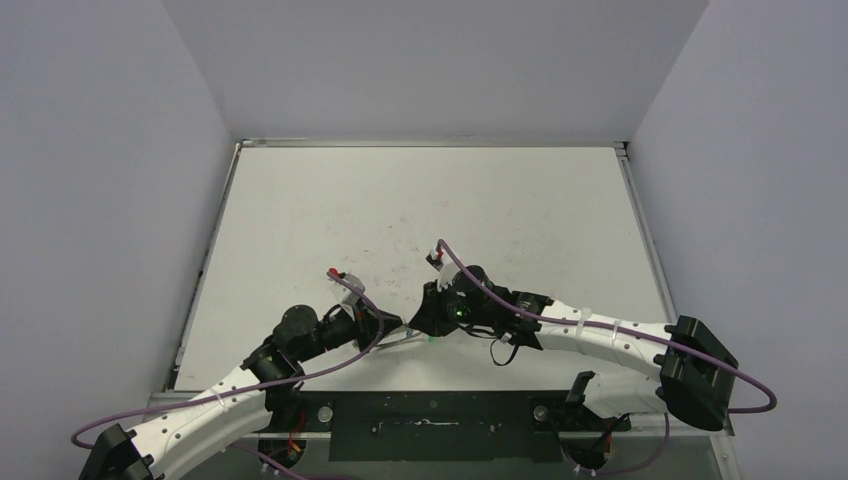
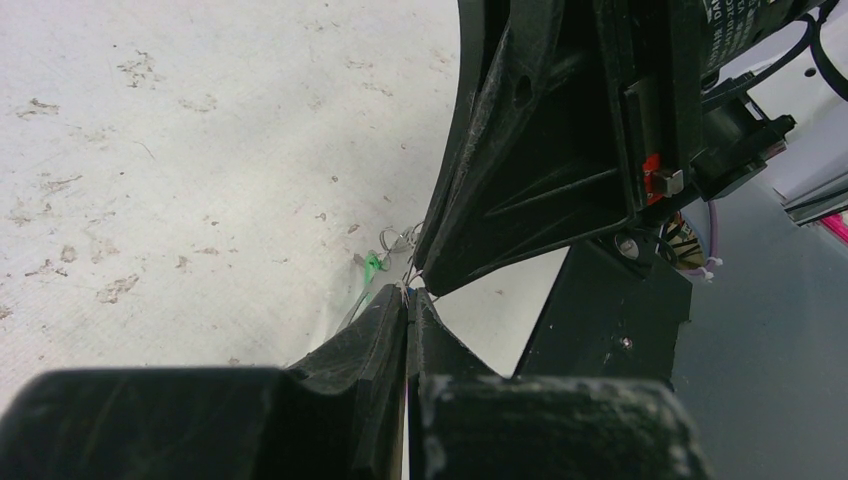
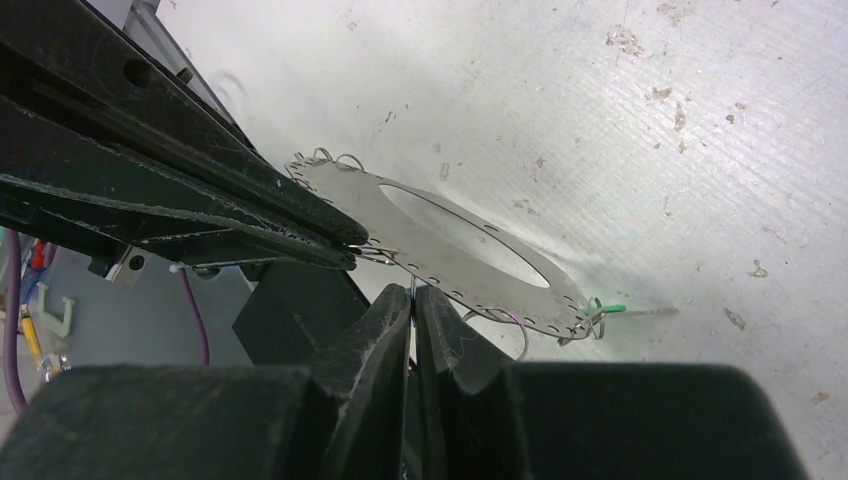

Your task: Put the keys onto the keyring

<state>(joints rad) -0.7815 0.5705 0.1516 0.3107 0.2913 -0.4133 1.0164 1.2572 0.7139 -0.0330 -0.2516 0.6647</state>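
Threading step imo. Left jaws clamp the keyring (image 3: pixel 345 195) rim, tilted up off the desk (image 3: pixel 620 140) by its near edge, mid. Right jaws just a slit at the rim, cant tell if gripping. Far end has the green key (image 3: pixel 606 308). Next needs a tiny careful nudge.

Left end effector (image 3: pixel 352 250), right end effector (image 3: pixel 412 293) at keyring (image 3: pixel 340 190) rim — key (image 3: pixel 608 308) at far end.

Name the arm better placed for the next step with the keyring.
Right, probably. The left gripper is shut on the keyring rim, steadying it; the right gripper, tips at that rim, can thread.
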